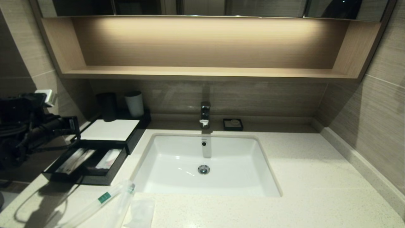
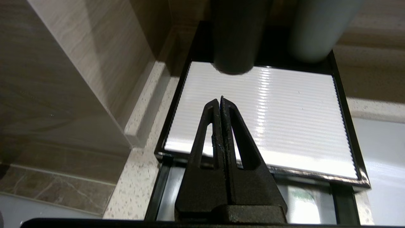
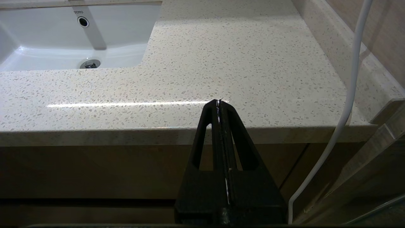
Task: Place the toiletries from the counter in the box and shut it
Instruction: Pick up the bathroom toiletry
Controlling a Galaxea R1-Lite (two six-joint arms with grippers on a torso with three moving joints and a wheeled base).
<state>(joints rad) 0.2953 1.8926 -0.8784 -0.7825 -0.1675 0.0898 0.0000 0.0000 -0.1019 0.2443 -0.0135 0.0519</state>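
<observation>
Bathroom vanity: cream speckled bench (image 1: 300, 177) filling the lower half of the head view, white sink (image 1: 177, 158) set in at centre, tap (image 1: 205, 114) behind it, lit wooden shelf (image 1: 202, 71) across the top. Small black soap dish (image 1: 233, 124) just right of the tap.

Black box (image 1: 136, 139) at centre left, against the left wall. White top panel (image 1: 110, 129) in place, drawer (image 1: 109, 179) pulled out toward the lower left. Inside the drawer: slim wrapped packets (image 1: 76, 161) in the left compartment, a pale sachet-like item (image 1: 108, 158) in the right one. Dark cup (image 1: 107, 106) and pale cup (image 1: 134, 104) standing at the back of the box.

Still on the bench, bottom left of frame, just in front of the drawer: two long clear-wrapped packets (image 1: 121, 202), one with a green label (image 1: 104, 197), lying diagonally. Flat translucent sachet (image 1: 140, 212) beside them to the right, touching or nearly so.

Left hand (image 2: 220, 98) pressed fully together, holding nothing, hovering above the white panel near the drawer-side edge; arm visible at the left edge of the head view, at mid height. Right hand (image 3: 219, 101) likewise pinched tight and empty, parked low in front of the bench edge, right of the sink; outside the head view. White cable (image 3: 348, 104) running down past it at the right of the right wrist view.
</observation>
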